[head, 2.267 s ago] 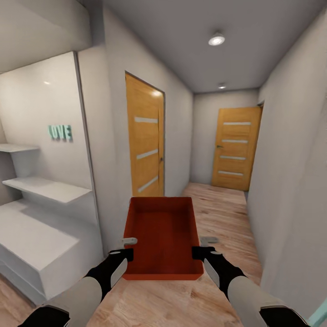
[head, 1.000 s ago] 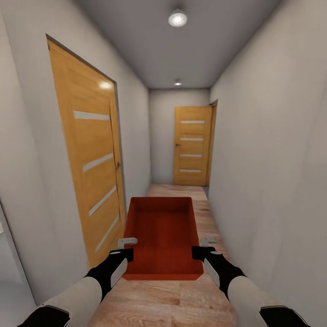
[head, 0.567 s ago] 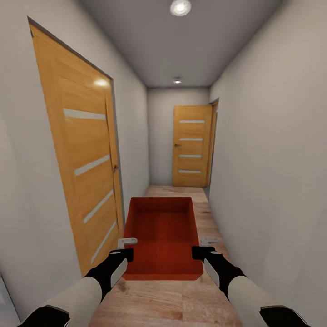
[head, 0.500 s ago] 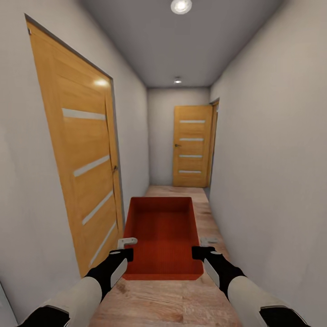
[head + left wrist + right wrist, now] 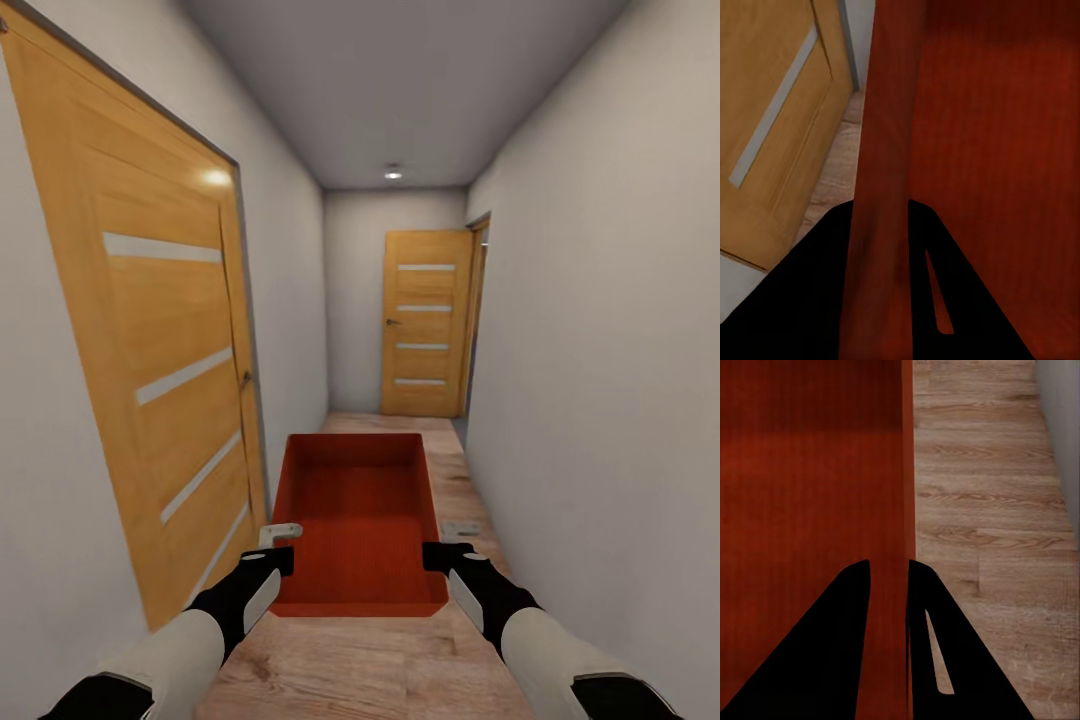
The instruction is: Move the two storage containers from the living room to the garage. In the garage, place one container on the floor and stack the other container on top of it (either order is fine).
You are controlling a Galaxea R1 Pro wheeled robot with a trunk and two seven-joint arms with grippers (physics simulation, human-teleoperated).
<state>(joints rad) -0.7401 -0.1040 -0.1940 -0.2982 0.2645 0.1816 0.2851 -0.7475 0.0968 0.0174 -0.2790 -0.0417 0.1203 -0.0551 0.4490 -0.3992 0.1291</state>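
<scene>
Storage container (image 5: 360,520), carried mid-hallway beside the near wooden door (image 5: 150,370), has each side wall pinched by closed left jaws (image 5: 283,545) and right jaws (image 5: 440,543); transport underway, next needs steady driving toward the garage.

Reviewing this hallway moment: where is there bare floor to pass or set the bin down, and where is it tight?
Bare wood floor runs ahead of the storage container to the far door, bordered by the white walls. A narrower strip lies between the container and the right wall. It is tight on the left, where the side door stands close to the container and the left gripper.
</scene>
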